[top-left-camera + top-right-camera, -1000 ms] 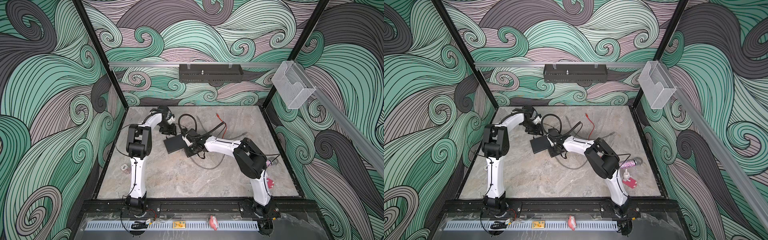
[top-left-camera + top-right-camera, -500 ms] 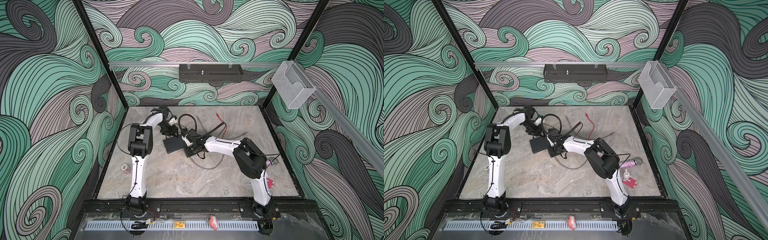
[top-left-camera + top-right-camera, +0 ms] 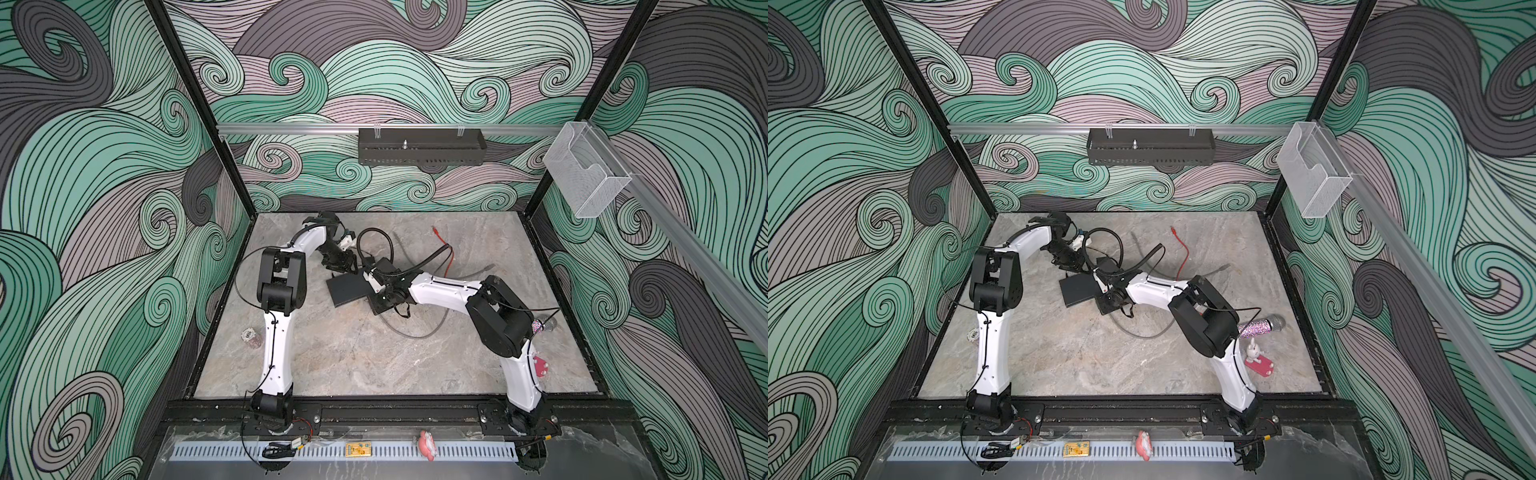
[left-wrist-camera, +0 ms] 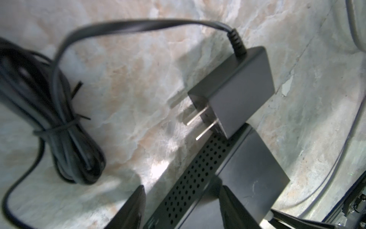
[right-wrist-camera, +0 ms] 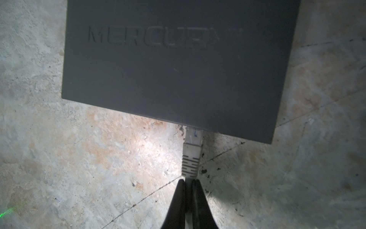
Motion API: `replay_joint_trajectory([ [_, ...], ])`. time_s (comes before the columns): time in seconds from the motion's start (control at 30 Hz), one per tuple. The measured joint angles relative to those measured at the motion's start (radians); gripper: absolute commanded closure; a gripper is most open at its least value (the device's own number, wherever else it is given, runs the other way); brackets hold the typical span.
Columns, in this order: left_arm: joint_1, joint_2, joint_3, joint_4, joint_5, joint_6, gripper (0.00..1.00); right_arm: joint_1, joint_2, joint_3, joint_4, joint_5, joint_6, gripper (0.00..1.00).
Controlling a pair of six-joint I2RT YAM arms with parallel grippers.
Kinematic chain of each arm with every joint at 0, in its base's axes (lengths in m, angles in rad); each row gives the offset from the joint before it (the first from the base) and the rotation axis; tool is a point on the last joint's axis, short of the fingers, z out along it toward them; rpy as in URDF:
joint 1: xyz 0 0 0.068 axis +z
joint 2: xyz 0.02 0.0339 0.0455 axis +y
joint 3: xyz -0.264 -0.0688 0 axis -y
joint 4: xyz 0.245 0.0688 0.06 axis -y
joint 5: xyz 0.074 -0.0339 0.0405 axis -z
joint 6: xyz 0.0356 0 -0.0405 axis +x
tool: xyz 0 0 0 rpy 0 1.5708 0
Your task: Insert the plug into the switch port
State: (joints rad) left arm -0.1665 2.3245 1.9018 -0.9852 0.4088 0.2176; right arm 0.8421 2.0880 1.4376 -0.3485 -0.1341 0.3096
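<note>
Right fingers (image 5: 179,198) pinched the white ribbed plug (image 5: 193,142) by its tail, tip meeting the flat matte-black switch (image 5: 174,69) on the counter (image 5: 99,158). Left fingers (image 4: 132,208) spread astride the switch, black pronged adapter cube (image 4: 233,95) crowding its end.

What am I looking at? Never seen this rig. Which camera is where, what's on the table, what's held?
Two white-and-black robot arms, the left arm and the right arm, are bolted at the front of a table. Both top views come from one overhead camera head. The other two come from cameras on the wrists, looking along each claw. On the table lie a flat black switch, a black adapter with its bundled cord, and loose cables. The right claw is shut on the tail of a grey plug, whose tip is at the switch's edge. The left claw has its fingers apart astride the switch's perforated side; whether they squeeze it is unclear.
</note>
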Motion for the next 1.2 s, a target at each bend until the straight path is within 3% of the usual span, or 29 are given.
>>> replay_joint_trajectory([
  [0.6, -0.011, 0.002, -0.002, 0.01, 0.019, 0.001, 0.43, -0.013, 0.073, 0.111, -0.058, 0.005, -0.011, 0.91],
  [1.2, -0.014, 0.002, -0.002, 0.018, 0.02, 0.011, 0.46, -0.035, 0.084, 0.121, -0.079, 0.001, -0.044, 0.91],
])
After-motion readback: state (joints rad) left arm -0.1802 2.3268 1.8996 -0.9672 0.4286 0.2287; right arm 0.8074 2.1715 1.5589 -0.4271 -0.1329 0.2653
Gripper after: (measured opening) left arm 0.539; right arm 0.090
